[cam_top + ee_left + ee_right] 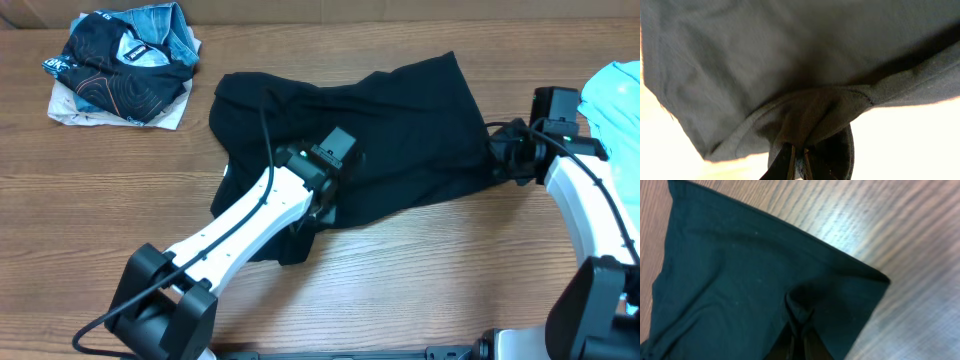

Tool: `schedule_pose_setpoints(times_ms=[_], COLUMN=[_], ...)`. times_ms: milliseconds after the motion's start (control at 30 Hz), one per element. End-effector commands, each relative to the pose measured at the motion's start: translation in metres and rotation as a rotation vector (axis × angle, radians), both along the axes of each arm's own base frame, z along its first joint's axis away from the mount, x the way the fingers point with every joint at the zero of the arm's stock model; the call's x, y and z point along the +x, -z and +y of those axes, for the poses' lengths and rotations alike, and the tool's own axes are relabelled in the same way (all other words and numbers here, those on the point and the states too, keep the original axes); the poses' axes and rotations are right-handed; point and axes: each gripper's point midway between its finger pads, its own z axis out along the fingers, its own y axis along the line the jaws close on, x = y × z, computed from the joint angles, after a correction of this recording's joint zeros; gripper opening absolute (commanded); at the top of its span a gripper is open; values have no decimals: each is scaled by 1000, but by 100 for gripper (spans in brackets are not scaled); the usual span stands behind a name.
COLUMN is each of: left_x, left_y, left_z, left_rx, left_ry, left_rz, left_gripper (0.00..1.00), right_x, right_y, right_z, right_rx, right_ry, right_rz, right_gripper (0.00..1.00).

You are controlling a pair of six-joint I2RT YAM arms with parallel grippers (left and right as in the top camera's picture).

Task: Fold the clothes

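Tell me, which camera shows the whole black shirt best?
The overhead camera: it shows nearly the whole shirt lying on the table. The two wrist cameras only show close-up pinched patches of it, never its full shape.

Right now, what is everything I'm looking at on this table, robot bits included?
black shirt: one, black, lying rumpled across the middle of the table
pile of clothes: one heap, dark and blue with pale print, far left corner
light blue shirt: one, light blue, right edge, partly out of view
table: one, brown wood grain, under everything
left arm: one, white and black, reaching onto the black shirt
right arm: one, white and black, at the shirt's right end
left gripper: one, dark, shut on a fold of the black shirt
right gripper: one, dark, shut on the black shirt near its corner
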Motion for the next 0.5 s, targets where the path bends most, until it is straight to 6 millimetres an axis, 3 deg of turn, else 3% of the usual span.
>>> schedule_pose_setpoints(times_ms=[0, 200, 467], left_x=[26, 49, 66], left_y=[-1, -1, 9], left_z=[19, 41, 54], left_rx=[53, 49, 53], left_ry=[-46, -97, -117], left_rz=[-70, -107, -113], left_gripper=[8, 10, 20], right_x=[11, 17, 30], right_y=[6, 26, 26], right_z=[-4, -11, -19], right_rx=[-6, -38, -75], right_ry=[12, 25, 38], right_rz=[-1, 27, -16], right_gripper=[4, 4, 4])
